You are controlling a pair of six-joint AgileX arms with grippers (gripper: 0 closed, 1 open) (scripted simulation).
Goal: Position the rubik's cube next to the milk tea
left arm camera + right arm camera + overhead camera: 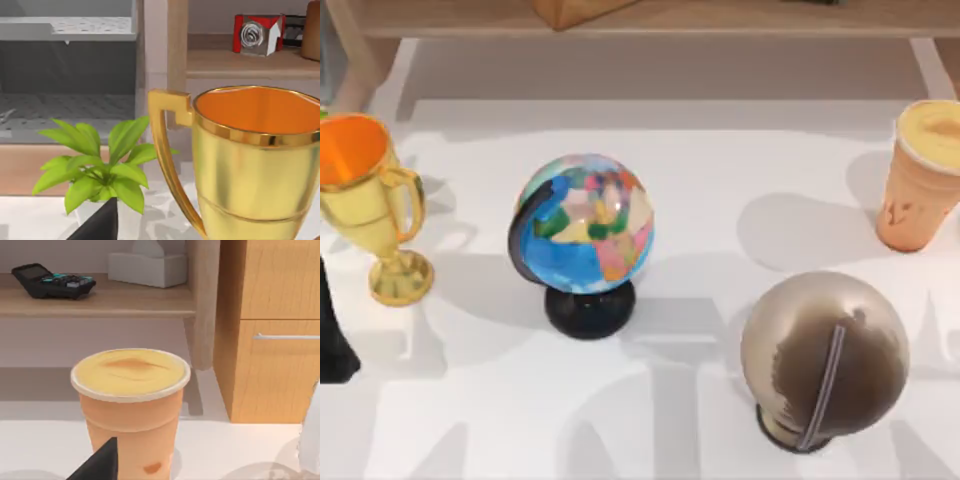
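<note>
Milk tea [925, 175] stands at the far right of the white table [720, 150], upright, a yellow lid on an orange cup. Where the rubik's cube lies I cannot tell.

Right gripper [100, 464]: a dark wedge of it shows in the right wrist view, low in front of the milk tea [131, 405]. The cup is close ahead of it and the wrist camera looks roughly level at the cup's side. I cannot tell whether this gripper is apart or together, or whether it touches the cup.

Left arm [332, 335]: a dark shape at the top view's left edge, just beside the gold trophy [365, 205] on its near side. The left wrist view has a dark wedge of the left gripper [100, 225] low in front, the trophy [255, 165] close ahead with its orange inside and one handle facing the camera, and a small green plant [95, 167] beside it. Its state I cannot tell either. The camera looks roughly level here too.

Other things on the table:
- A coloured globe [585, 225] on a black base, about mid-table, between the trophy and the milk tea.
- A brown globe [825, 355], nearer the front and right, well apart from the milk tea.

Behind the table:
- A wooden shelf [100, 302] with a black calculator [52, 281] and a white tissue box [147, 267].
- A wooden cabinet [275, 330] beside the shelf.
- A red box [257, 34] on a shelf in the left wrist view.
</note>
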